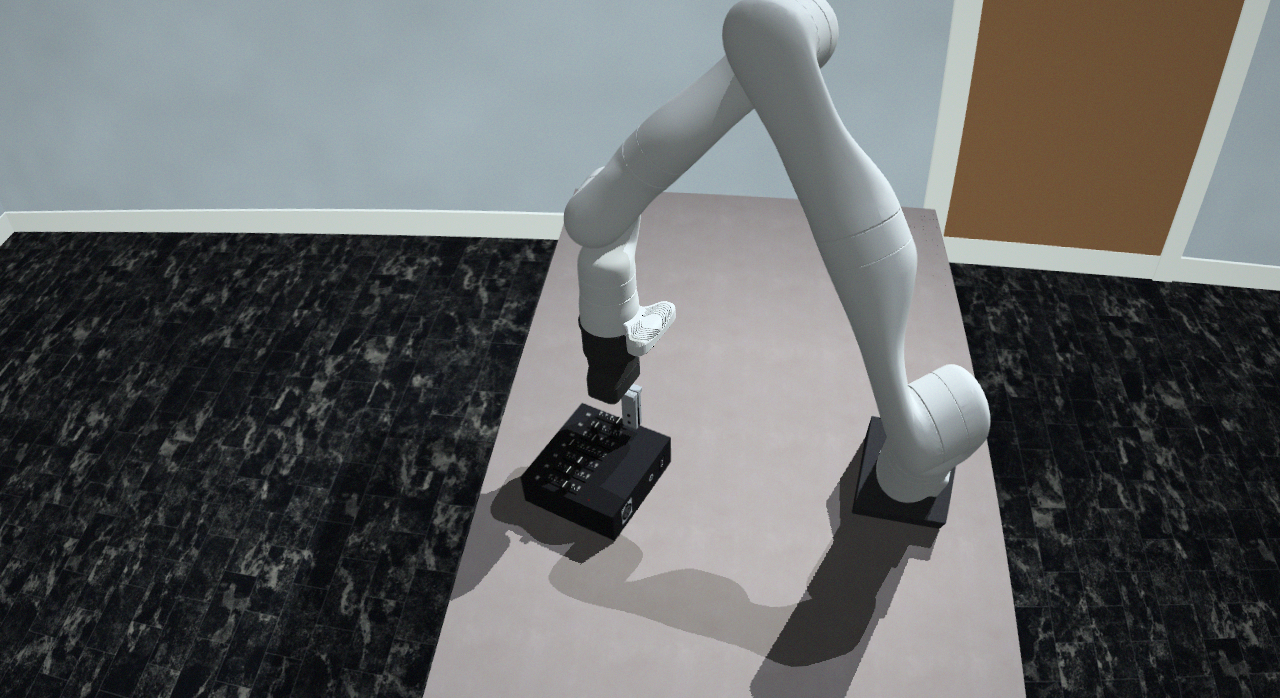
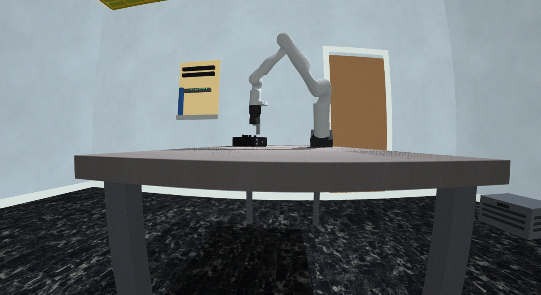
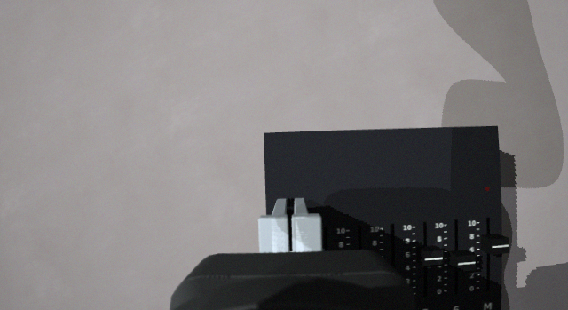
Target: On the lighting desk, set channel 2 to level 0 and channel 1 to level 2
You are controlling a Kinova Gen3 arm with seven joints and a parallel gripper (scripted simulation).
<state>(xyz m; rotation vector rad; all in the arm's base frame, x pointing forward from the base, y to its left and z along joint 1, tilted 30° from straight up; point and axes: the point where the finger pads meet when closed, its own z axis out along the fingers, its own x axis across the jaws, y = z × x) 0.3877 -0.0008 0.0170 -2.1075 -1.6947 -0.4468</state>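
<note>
Black casing marks out the lighting desk (image 1: pixel 640 483) (image 2: pixel 241 141) (image 3: pixel 355 159), which sits upright on the pinkish-grey table (image 1: pixel 733 479) (image 2: pixel 291 174) (image 3: pixel 133 123), well apart from the dark base plate (image 1: pixel 930 517) (image 2: pixel 313 143) of the arm (image 1: pixel 859 201) (image 2: pixel 302 62). In the top view the desk is near the table's left edge, set at an angle to it. The arm rises from its base, bends over at a high elbow and reaches down to the desk.

The gripper (image 1: pixel 631 425) (image 2: pixel 258 133) (image 3: pixel 291 217) points downward at one end of the desk, its pale fingers pressed together with nothing between them. In the exterior view the tips are just above the desk's top; whether they touch any part of it, I cannot tell.

From the wrist, the gripper's dark body hides much of the fader panel – the caps of channels 1 and 2 are out of sight, so their levels cannot be read. Three caps do show at the other end: the channel 5 cap (image 3: pixel 433 258), the channel 6 cap (image 3: pixel 466 263) and the M cap (image 3: pixel 498 245). The M cap stands farther toward the 10 end than the other two. A small red spot (image 3: pixel 487 188) shows on the casing beyond the M slot – the gripper's shadow falls across part of the panel.
</note>
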